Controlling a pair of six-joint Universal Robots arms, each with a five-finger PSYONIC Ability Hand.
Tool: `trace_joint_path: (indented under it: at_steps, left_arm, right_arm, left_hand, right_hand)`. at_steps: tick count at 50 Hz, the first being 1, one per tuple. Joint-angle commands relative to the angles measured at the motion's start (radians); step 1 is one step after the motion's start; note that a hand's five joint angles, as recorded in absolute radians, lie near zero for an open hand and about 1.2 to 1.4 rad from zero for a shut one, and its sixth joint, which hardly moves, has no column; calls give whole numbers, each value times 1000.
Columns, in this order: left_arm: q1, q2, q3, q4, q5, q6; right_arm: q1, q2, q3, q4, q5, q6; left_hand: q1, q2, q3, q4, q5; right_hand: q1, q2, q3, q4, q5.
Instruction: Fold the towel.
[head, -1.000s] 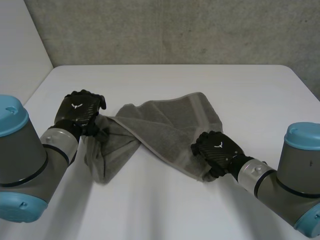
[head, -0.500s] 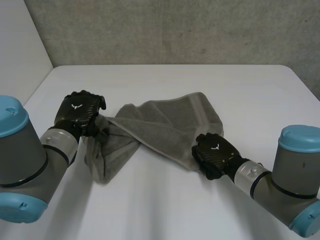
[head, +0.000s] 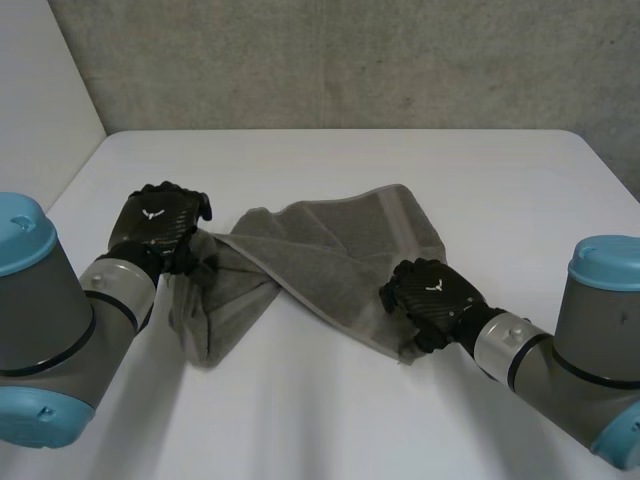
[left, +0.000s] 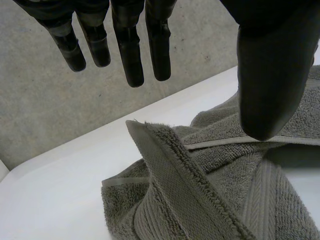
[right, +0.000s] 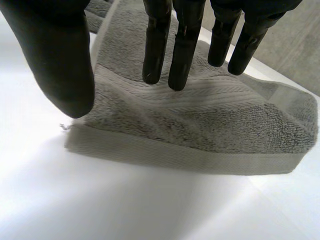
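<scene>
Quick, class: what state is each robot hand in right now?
Left hand: open, holding nothing, over the towel.
Right hand: open, holding nothing, over a towel corner.

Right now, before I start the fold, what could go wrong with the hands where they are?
1. The left hand and the right hand are both open above the towel, pinching nothing; lifting now would likely leave the cloth behind.
2. The towel lies bunched and twisted at the left hand's end, with a hem standing up in a ridge, so a fold from here may trap creases.
</scene>
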Motion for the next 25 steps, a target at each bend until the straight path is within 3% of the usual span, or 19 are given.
trace_joint_path:
  at_steps: [1,25]
  left_arm:
    - [0,-1,-2,0,0,0]
    - [-2,-3,-5,0,0,0]
  right_arm:
    - [4,-35,45,14,-3,-1]
    - [-11,31,32,-44,-17,-14]
  left_hand:
    - [-63,-47,-50,-56,-12]
    - [-63,-47,-50,-56,-12]
  right_hand:
    - [-38,-52,-35,-58,-24]
    - [62,48,-35,-58,76]
